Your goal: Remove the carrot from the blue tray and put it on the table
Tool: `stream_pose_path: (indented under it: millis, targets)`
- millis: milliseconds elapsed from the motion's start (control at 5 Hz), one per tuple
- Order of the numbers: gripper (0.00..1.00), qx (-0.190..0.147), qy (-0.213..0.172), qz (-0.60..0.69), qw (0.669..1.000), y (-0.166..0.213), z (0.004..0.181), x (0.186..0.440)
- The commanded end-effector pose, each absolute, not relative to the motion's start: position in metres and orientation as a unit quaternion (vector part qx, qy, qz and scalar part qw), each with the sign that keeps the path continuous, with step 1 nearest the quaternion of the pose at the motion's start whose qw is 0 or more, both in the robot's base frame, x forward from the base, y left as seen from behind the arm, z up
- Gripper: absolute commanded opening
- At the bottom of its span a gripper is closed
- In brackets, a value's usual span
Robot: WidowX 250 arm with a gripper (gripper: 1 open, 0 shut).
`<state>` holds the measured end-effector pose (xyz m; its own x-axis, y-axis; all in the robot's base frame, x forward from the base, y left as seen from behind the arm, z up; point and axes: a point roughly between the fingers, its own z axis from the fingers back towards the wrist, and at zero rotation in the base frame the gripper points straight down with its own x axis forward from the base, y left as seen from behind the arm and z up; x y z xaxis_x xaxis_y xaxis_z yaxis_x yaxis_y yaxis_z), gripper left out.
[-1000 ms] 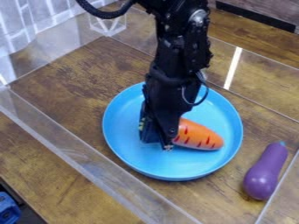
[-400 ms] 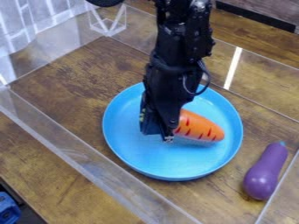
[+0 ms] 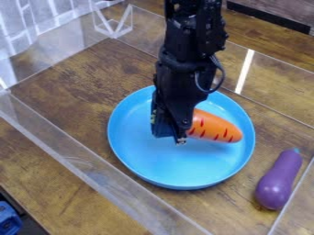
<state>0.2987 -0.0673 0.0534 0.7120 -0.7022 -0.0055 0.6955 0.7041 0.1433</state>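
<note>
Gripper [image 3: 173,131] clamped on the leafy end of the carrot [image 3: 218,129]. Carrot juts sideways just above the blue tray [image 3: 138,154], near its centre. My worry is the end-on pinch: the carrot could pivot, slip out and drop into the tray short of the table [image 3: 73,83].

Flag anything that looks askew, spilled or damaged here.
Nothing stands out. The gripper holds the carrot by its leafy end over the tray, the carrot sticking out sideways. The eggplant lies on the table beside the tray, apart from it. Nothing spilled or broken.

arm upright | hand [image 3: 174,130] pts down | clamped on carrot [image 3: 221,129]
</note>
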Motion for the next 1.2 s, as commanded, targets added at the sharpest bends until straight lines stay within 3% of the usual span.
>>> stream_pose_path:
  millis: [0, 600, 1000]
  targets:
    - [0.00, 0.059, -0.072, -0.392, 0.915, -0.082, 0.072, 0.298]
    - [0.00, 0.059, -0.074, -0.397, 0.913, -0.080, 0.073, 0.298]
    - [0.00, 0.069, -0.072, -0.403, 0.910, -0.072, 0.088, 0.300]
